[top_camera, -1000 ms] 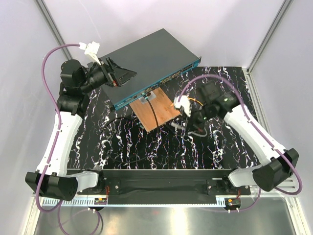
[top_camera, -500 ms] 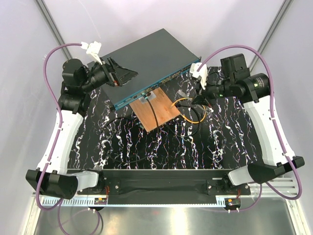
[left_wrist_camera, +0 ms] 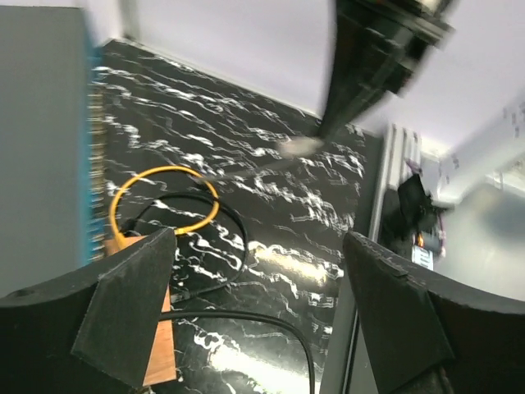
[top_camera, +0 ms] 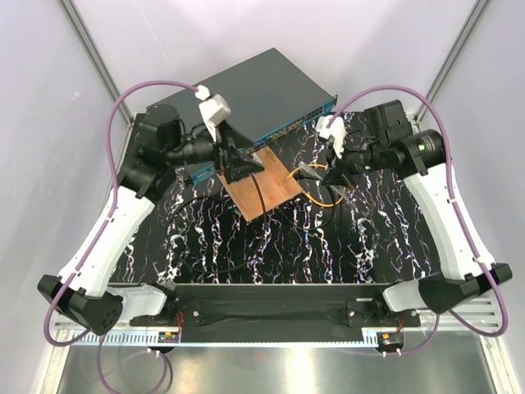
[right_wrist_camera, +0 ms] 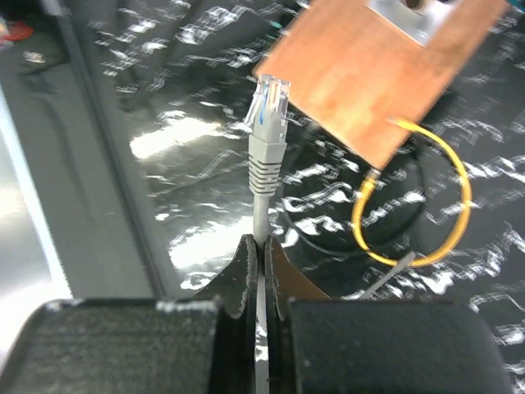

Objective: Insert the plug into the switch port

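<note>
The switch (top_camera: 262, 86) is a dark flat box at the back, its teal front face (top_camera: 299, 117) turned toward the table. Its grey top (left_wrist_camera: 41, 139) and teal edge (left_wrist_camera: 92, 148) fill the left of the left wrist view. My right gripper (top_camera: 330, 171) is shut on the grey cable just behind the plug (right_wrist_camera: 269, 105). The clear-tipped plug sticks out past the fingertips (right_wrist_camera: 250, 261) above the table, apart from the switch. My left gripper (left_wrist_camera: 262, 312) stands open and empty over the wooden board (top_camera: 267, 193), below the switch's front.
A yellow cable loop (top_camera: 321, 190) lies on the black marbled table (top_camera: 271, 238) beside the board. Black cables (left_wrist_camera: 238, 324) curl near it. A metal bracket (right_wrist_camera: 418, 12) sits at the board's far end. White walls enclose the back and sides.
My left arm has swung right, from above the switch's left end to above the wooden board. My right arm rose from beside the board, carrying the plug, and now holds near there.
</note>
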Controlling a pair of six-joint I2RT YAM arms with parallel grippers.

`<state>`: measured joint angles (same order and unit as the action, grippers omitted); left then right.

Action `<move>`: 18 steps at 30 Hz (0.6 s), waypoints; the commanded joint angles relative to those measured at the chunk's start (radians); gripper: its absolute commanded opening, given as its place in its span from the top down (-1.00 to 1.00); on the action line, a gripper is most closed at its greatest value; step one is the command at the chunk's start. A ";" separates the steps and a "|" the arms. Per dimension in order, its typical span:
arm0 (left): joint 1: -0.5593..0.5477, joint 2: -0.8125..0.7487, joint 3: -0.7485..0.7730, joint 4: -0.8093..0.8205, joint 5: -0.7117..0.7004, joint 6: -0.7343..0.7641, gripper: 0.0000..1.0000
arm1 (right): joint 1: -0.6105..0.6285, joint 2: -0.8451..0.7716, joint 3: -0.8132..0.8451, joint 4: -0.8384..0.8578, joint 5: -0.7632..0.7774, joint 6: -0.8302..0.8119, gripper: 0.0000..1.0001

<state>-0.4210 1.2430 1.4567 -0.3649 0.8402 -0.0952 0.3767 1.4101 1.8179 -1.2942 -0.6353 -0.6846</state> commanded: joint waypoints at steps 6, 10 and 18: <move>-0.103 0.015 0.034 0.059 0.037 -0.058 -0.72 | 0.158 -0.269 -0.261 0.375 0.344 -0.065 1.00; -0.142 0.032 0.010 0.164 0.036 -0.260 -0.75 | 0.257 -0.370 -0.388 0.541 0.546 -0.145 1.00; -0.153 0.047 -0.039 0.284 0.011 -0.497 -0.75 | 0.303 -0.522 -0.595 0.820 0.658 -0.338 1.00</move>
<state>-0.5682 1.2823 1.4212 -0.1921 0.8574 -0.4656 0.6601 0.9249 1.2716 -0.6754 -0.0841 -0.8955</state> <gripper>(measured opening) 0.874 0.021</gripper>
